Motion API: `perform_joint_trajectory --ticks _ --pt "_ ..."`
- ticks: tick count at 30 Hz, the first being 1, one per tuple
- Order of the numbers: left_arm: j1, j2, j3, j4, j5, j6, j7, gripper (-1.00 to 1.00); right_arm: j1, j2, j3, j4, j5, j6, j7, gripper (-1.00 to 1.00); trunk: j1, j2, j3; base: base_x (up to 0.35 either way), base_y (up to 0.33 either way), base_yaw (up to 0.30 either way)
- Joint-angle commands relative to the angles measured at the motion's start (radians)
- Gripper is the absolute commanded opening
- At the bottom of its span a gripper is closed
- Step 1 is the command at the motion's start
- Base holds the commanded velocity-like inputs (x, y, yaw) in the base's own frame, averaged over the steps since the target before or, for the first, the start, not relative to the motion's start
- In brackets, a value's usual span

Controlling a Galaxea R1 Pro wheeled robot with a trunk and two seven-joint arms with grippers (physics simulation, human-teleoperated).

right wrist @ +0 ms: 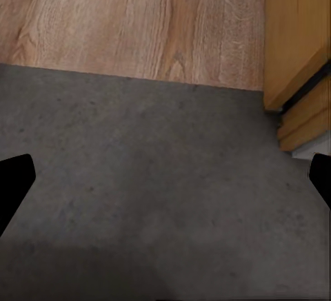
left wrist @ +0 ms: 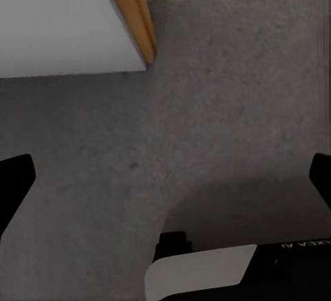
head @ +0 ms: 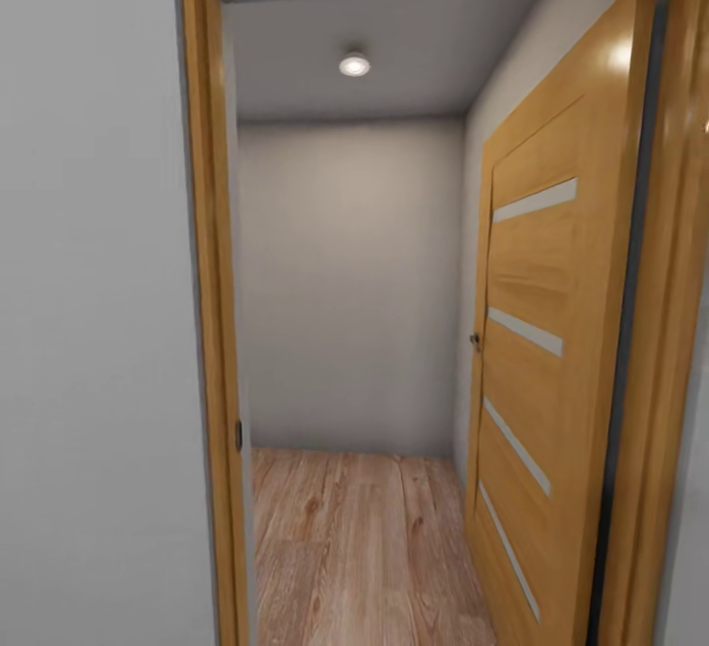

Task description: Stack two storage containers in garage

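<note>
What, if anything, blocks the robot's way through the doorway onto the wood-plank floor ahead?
Nothing visible does. The panelled wooden door is swung open against the right wall, and the pale wood-plank floor runs to the grey back wall. No orange-red container is in sight.

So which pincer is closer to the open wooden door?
Right. The right pincer hangs near the door; the left pincer hangs by the opposite doorframe post.
</note>
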Motion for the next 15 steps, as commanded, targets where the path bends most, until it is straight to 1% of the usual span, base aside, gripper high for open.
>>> perform_joint_trajectory --ticks 1,15 --pt "-0.001 0.0 -0.009 0.002 0.009 0.001 0.002 1.0 -0.001 -0.001 -0.005 0.004 -0.002 -0.005 0.004 1.0 0.0 -0.001 0.0 0.0 0.0 -0.22" --pt "-0.001 -0.001 -0.01 0.003 0.008 0.001 0.001 1.0 -0.001 -0.001 -0.005 0.004 -0.002 -0.005 0.004 1.0 0.0 -0.001 0.017 0.0 0.0 -0.22"
